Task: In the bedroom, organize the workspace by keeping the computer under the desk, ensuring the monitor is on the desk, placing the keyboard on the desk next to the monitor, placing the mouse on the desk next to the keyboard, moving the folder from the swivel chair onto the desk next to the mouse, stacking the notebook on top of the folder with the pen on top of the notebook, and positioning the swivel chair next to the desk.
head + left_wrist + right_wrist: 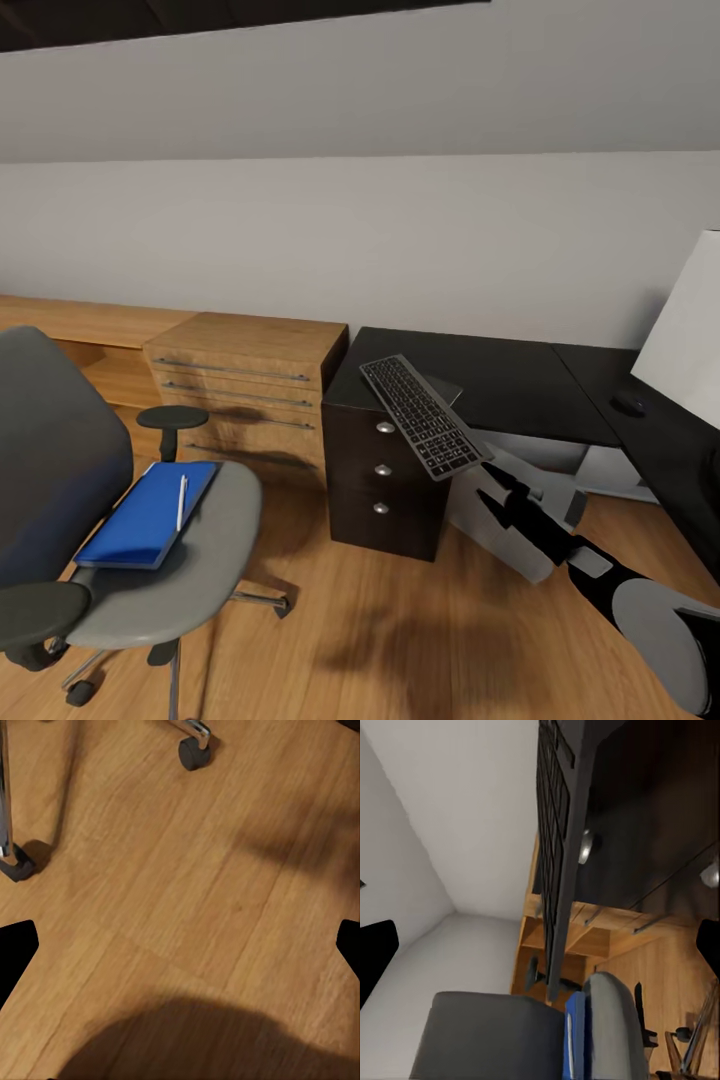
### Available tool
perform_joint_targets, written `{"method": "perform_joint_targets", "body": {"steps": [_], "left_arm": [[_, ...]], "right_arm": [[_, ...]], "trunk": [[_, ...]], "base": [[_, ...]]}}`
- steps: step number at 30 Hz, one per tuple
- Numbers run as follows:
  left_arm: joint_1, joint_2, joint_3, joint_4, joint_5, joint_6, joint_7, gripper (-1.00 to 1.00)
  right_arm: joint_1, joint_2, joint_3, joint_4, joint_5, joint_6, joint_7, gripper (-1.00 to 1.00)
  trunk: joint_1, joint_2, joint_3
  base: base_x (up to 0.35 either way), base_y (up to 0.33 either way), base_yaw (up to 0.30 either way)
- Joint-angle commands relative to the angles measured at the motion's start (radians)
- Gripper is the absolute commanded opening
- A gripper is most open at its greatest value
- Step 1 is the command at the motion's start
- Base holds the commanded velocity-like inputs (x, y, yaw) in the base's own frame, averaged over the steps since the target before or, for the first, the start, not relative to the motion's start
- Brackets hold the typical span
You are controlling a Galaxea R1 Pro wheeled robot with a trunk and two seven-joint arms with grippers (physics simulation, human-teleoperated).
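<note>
Right gripper (487,478) is open around the keyboard (422,415), which juts over the desk's edge near its drawers.

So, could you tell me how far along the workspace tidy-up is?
Done: the mouse lies on the desk. In hand: nothing; the right gripper is open around the keyboard, which juts over the edge at the desk's drawer end. Left: the folder and pen sit on the swivel chair.

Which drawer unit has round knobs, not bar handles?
The black desk: its three drawers carry round silver knobs. The light wooden drawer unit left of it has long bar handles.
</note>
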Motion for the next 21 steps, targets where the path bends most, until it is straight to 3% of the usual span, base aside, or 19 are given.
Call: {"method": "perform_joint_targets", "body": {"steps": [1, 7, 12, 21], "left_arm": [[0.000, 0.001, -0.007, 0.000, 0.003, -0.004, 0.008, 1.00], [0.000, 0.002, -0.007, 0.000, 0.003, -0.004, 0.008, 1.00], [0.000, -0.001, -0.010, -0.001, 0.002, -0.004, 0.008, 1.00], [0.000, -0.008, -0.015, -0.001, 0.002, -0.004, 0.008, 1.00]], "right_arm": [[-0.001, 0.000, -0.007, 0.002, 0.003, -0.009, -0.002, 1.00], [0.000, 0.006, -0.007, 0.003, 0.003, -0.079, -0.037, 1.00], [-0.001, 0.023, -0.008, 0.003, 0.003, -0.087, -0.044, 1.00], [-0.001, 0.030, -0.008, 0.003, 0.003, -0.089, -0.047, 1.00]], "trunk": [[0.000, 0.000, -0.001], [0.000, 0.000, -0.001], [0.000, 0.000, -0.001], [0.000, 0.000, -0.001]], "base": [[0.017, -0.006, 0.000], [0.075, -0.002, 0.000], [0.089, 0.000, 0.000], [0.012, 0.000, 0.000]]}}
